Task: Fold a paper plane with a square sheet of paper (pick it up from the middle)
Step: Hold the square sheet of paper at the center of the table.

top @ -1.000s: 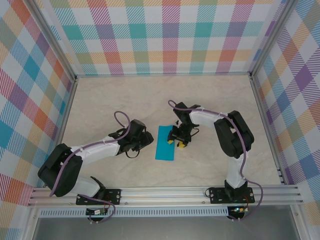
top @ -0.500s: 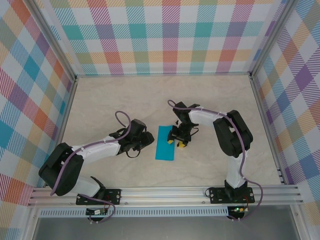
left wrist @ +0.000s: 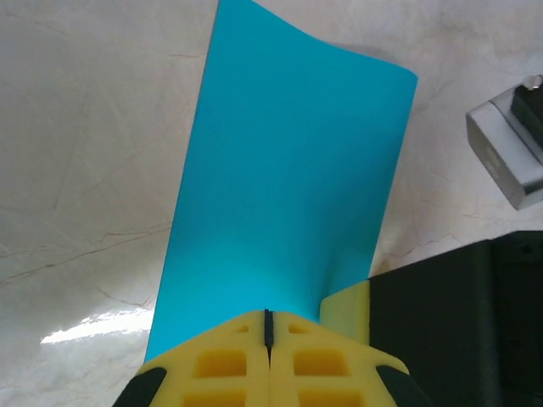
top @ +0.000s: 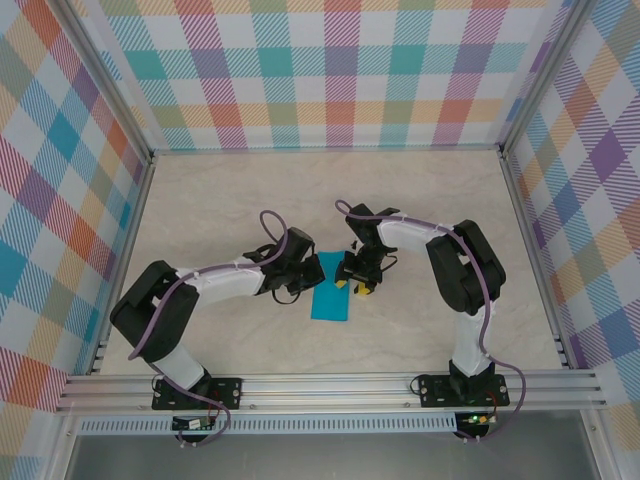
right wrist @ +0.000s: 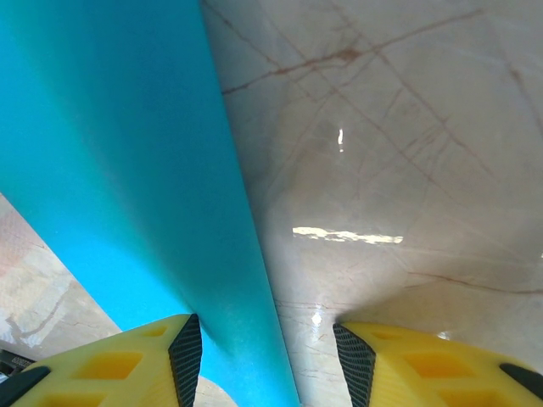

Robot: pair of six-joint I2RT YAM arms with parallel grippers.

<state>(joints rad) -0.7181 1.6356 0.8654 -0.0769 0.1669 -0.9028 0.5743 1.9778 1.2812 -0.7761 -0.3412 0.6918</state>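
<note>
1. Left wrist view: the left gripper point(left wrist: 267, 365) has its yellow fingers pressed together at the near edge of the square sheet of paper point(left wrist: 288, 186). I cannot tell if the paper is pinched between them. One yellow pad point(left wrist: 346, 303) of the right gripper touches the same sheet.
2. Right wrist view: the right gripper point(right wrist: 267, 365) is spread, and one long edge of the paper point(right wrist: 127, 170) runs between its fingers.
3. Top external view: the sheet point(top: 331, 288) lies on the table point(top: 220, 200) between the left gripper point(top: 306, 276) and the right gripper point(top: 354, 287).
4. One second ago the left gripper was apart from the paper; now it reaches its left edge. The right arm has not moved.
5. The paper is matte teal-blue, narrow and slightly curved; the table looks like glossy pale marble.
</note>
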